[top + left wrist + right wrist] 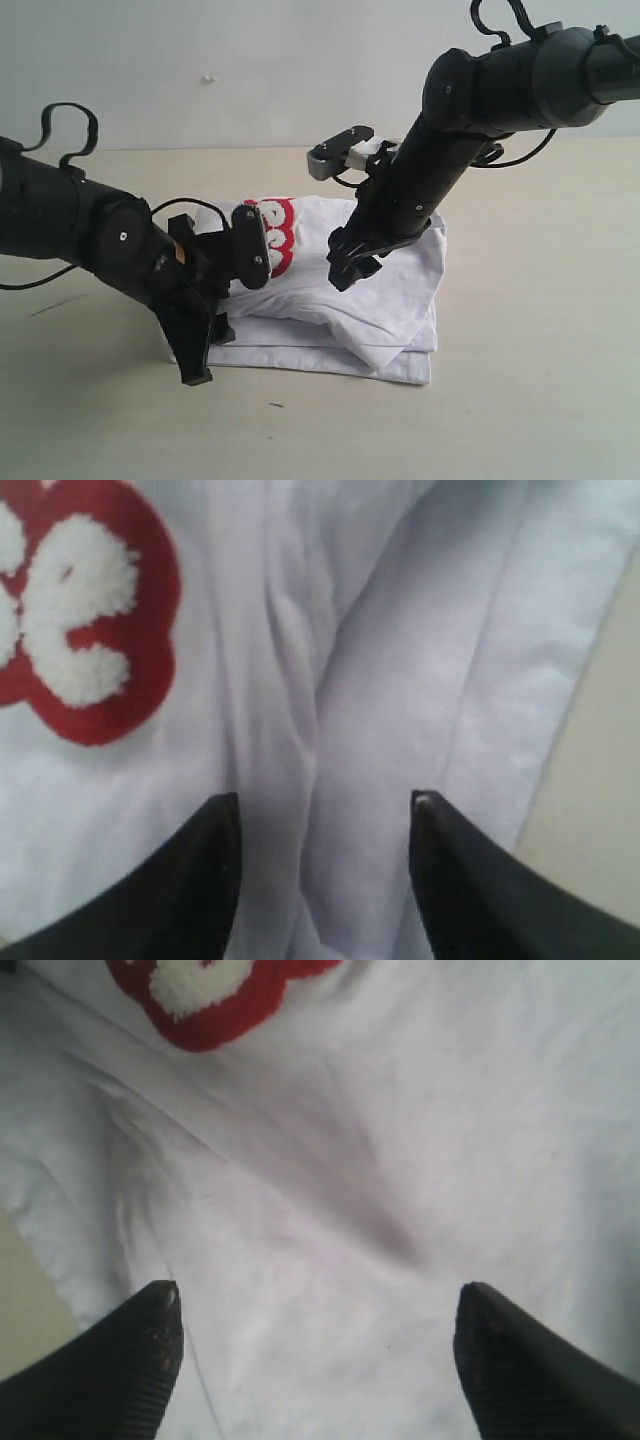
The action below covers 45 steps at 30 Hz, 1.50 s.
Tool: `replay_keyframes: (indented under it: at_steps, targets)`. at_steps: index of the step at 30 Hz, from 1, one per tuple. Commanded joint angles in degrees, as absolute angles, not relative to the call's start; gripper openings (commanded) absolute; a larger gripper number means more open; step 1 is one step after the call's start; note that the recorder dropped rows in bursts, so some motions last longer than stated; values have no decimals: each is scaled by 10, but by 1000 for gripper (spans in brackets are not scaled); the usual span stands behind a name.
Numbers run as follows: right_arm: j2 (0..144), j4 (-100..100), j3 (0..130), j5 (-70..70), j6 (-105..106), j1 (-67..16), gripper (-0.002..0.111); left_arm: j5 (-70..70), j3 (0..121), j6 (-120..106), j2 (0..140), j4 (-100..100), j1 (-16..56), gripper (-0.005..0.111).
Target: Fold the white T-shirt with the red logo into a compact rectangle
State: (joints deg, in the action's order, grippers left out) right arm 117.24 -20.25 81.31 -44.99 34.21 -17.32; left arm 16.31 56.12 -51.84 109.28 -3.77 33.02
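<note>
The white T-shirt (400,300) lies in loosely folded layers at the middle of the pale surface (540,400). Its red logo (281,236) with fuzzy white letters shows toward the left in the exterior view. My left tool (322,815) hangs over the cloth beside the logo, close to the shirt's edge, jaws parted and empty. My right tool (320,1305) is spread wide over rumpled white cloth, gripping nothing.

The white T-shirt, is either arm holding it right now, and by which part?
Nothing is held. The left gripper and the right gripper are both over the white T-shirt with jaws spread apart, no cloth pinched.
</note>
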Motion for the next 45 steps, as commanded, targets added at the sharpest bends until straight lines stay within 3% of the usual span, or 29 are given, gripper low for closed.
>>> replay_keyframes:
  at_steps: [1, 7, 10, 12, 15, 18, 20, 23, 28, 30, 37, 45]
  targets:
    - [1168, -210, 816, -455, 344, -173, 73, 156, 560, -511, 1114, -4, 337, 48]
    - [1168, -210, 816, -456, 344, -173, 73, 126, 560, -501, 1128, -4, 337, 19]
    - [1168, -210, 816, -457, 344, -173, 73, 127, 560, -501, 1126, -4, 337, 12]
    - [1168, -210, 816, -457, 344, -173, 73, 146, 560, -503, 1117, -4, 337, 15]
    - [1168, -209, 816, -457, 344, -173, 73, 178, 560, -510, 1097, -4, 337, 33]
    - [1168, -209, 816, -457, 345, -173, 73, 195, 560, -526, 1071, 0, 337, 67]
    - [1168, -209, 816, -462, 346, -173, 73, 191, 560, -526, 1056, 0, 337, 81]
    - [1168, -209, 816, -470, 346, -173, 73, 178, 563, -526, 1049, 0, 337, 77]
    - [1168, -209, 816, -476, 344, -173, 73, 113, 563, -528, 1069, 8, 337, 49]
    - [1168, -209, 816, -476, 344, -173, 73, 100, 566, -529, 1079, 11, 337, 44]
    - [1168, -209, 816, -476, 346, -173, 73, 119, 580, -537, 1098, 14, 337, 57]
    - [1168, -210, 816, -480, 344, -173, 73, 131, 581, -537, 1115, 45, 337, 58]
